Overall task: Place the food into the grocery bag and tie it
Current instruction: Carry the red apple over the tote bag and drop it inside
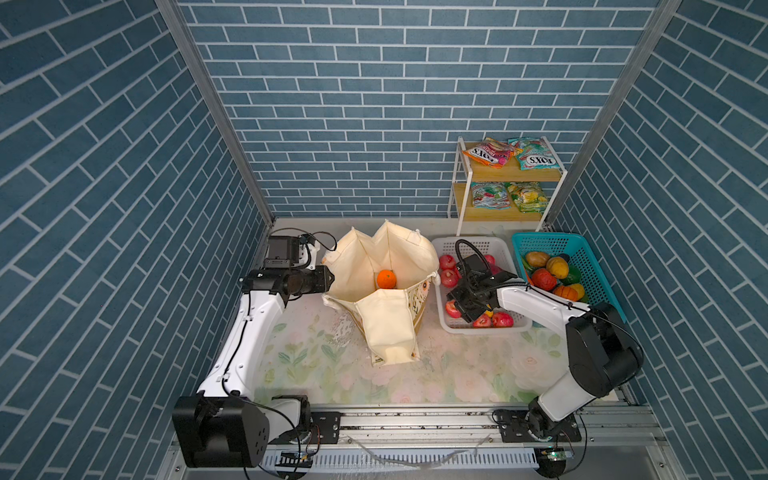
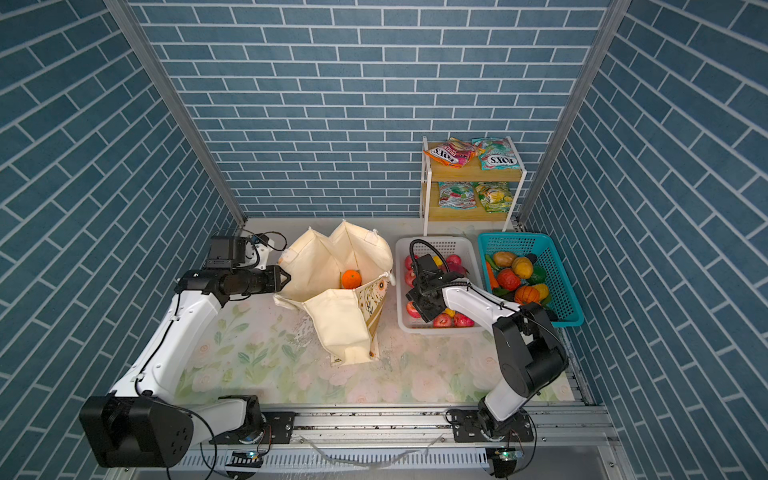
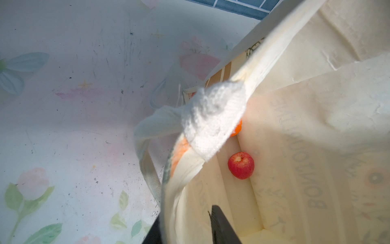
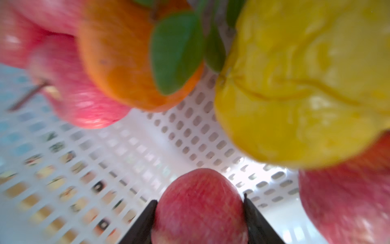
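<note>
— How far is the packing?

— Early, I think. Begin at the left of the grocery bag (image 1: pixel 361 257). There the left gripper (image 1: pixel 330 279) pinches the bag's rim, one finger inside and one outside, close beside a white handle (image 3: pixel 213 118). It seems to hold the mouth wide.

— And the bag itself?

— It stands upright on the counter (image 1: pixel 324 374) with its mouth open. On its floor lie an orange (image 1: pixel 386 278) and a small red apple (image 3: pixel 241 165), near each other.

— So the right arm fetches more?

— Yes. Just right of the bag is the white basket (image 1: pixel 482 245), and the right gripper (image 4: pixel 200 198) is down in it. Its two fingers lie against both flanks of a pink-red apple (image 4: pixel 200 221), so I judge this is the grasping step. A leafy orange (image 4: pixel 126 63) and a yellow fruit (image 4: pixel 306 95) lie near, clear of the fingers.

— What does the next move ask?

— A straight lift first, so the neighbours are not dragged. Then a carry leftward over the bag's mouth, and a low release. The apple is round and smooth, so a light grip may let it slip.

— Much left?

— Plenty. Farther right of the bag the teal basket (image 1: pixel 582 253) holds vegetables (image 1: pixel 544 278). Behind the two baskets a shelf (image 1: pixel 536 175) carries snack packets (image 1: pixel 488 153). The tying is not begun.
</note>
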Controlling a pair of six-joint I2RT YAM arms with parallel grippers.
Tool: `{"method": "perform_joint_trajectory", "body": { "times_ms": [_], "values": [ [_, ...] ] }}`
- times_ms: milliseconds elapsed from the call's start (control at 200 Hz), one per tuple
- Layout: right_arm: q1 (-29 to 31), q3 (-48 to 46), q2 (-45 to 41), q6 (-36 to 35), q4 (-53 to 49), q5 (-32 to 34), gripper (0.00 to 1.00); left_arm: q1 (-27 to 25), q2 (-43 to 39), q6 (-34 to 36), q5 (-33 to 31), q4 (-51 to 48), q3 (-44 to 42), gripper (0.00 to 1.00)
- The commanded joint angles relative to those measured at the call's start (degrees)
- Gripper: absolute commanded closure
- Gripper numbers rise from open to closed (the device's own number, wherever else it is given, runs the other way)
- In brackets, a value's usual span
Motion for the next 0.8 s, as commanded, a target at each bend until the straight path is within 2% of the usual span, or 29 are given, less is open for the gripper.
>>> {"method": "perform_joint_trajectory", "body": {
  "times_ms": [0, 175, 335, 545, 795],
  "values": [
    [0.26, 3.33, -6.61, -3.15, -2.34, 5.00, 0.51, -0.13, -0.61, 0.31, -0.75, -0.52, -0.59, 0.64],
    [1.57, 11.70, -13.78, -13.81, -4.12, 13.84, 0.49, -0.13, -0.56, 0.32, -0.78, -0.61, -0.59, 0.64],
    [7.14, 24.00, -12.97, -27.39, -3.97, 17.18, 0.50, -0.13, -0.56, 0.33, -0.73, -0.65, -0.58, 0.64],
    [16.88, 39.34, -3.80, -41.35, -3.78, 15.62, 0.50, -0.13, -0.56, 0.41, -0.58, -0.52, -0.59, 0.64],
    [23.38, 57.75, 13.07, -46.72, -15.10, 10.21, 0.50, -0.13, -0.65, 0.41, -0.57, -0.52, -0.59, 0.64]
  ]
}}
